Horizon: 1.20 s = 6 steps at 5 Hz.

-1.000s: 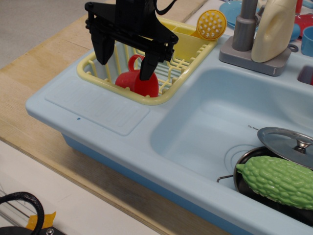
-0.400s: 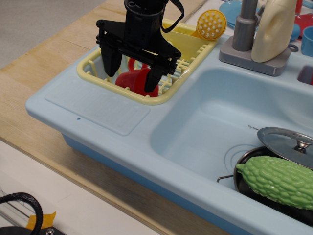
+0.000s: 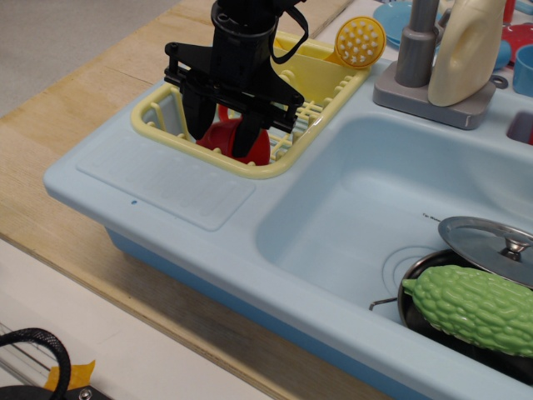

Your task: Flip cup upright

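The red cup [image 3: 261,150] lies on its side in the yellow dish rack [image 3: 250,172] at the sink unit's back left. Part of its loop handle shows behind the fingers. My black gripper [image 3: 223,133] has come down into the rack from above. Its two fingers [image 3: 197,122] stand on either side of the cup's body and look closed against it. The cup still rests on the rack floor. The fingers hide much of the cup.
The light blue sink basin [image 3: 358,208] lies right of the rack. A pot holding a green gourd [image 3: 470,308] and a metal lid [image 3: 487,237] sits at its front right. A grey faucet [image 3: 420,42], cream bottle [image 3: 466,50] and yellow scrubber [image 3: 360,40] stand behind.
The gripper has dropped lower into the rack and shifted slightly right. Its fingers have narrowed from wide apart to close around the red cup.
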Motion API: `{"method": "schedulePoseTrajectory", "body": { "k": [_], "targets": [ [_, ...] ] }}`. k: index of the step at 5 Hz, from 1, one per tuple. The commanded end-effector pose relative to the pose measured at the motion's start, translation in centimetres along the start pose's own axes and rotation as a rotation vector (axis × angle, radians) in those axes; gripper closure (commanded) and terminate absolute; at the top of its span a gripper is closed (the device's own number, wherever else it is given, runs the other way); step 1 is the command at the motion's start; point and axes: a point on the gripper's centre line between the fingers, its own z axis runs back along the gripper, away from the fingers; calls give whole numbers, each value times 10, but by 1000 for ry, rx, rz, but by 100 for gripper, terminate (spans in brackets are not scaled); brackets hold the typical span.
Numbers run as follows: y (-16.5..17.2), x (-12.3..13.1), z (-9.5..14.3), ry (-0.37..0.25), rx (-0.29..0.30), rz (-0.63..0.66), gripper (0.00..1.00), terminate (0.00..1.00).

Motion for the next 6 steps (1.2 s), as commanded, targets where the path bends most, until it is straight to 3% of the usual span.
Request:
{"method": "schedulePoseTrajectory", "body": {
  "k": [1,3,4,5,6],
  "targets": [
    [5,10,4,-36,-6,16,100,0],
    [12,23,10,-56,-18,39,100,0],
    [16,29,10,-40,-39,46,100,0],
    [19,30,4,21,-36,51,100,0],
    [24,29,-10,90,-76,69,0,0]
  ]
}}
